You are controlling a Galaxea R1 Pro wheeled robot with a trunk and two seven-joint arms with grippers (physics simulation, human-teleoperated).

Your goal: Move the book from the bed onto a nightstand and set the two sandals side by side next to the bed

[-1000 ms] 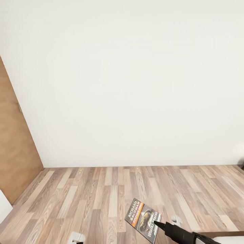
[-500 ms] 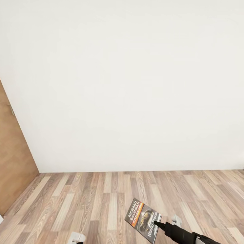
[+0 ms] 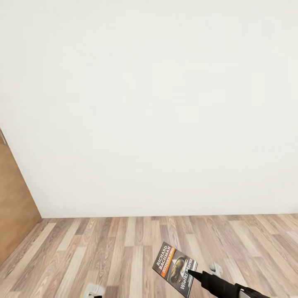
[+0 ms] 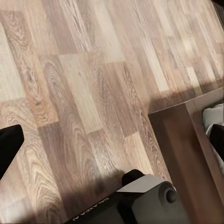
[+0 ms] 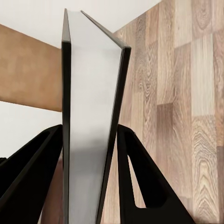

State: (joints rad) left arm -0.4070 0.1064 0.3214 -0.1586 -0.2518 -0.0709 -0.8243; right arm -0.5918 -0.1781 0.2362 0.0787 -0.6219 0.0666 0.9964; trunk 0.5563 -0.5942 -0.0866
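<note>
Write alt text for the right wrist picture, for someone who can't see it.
The right gripper clamps a thick book edge-on between its two black fingers, pale page edges facing the camera. Behind lie wood-plank floor, white wall and a brown panel.

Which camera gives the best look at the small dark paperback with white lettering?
The head view: the small dark paperback shows its cover there, with white "RICHARD BACHMAN" lettering and an orange band, held over the wood-plank floor by the right gripper. The right wrist view shows its pale page edge between the black fingers.
</note>
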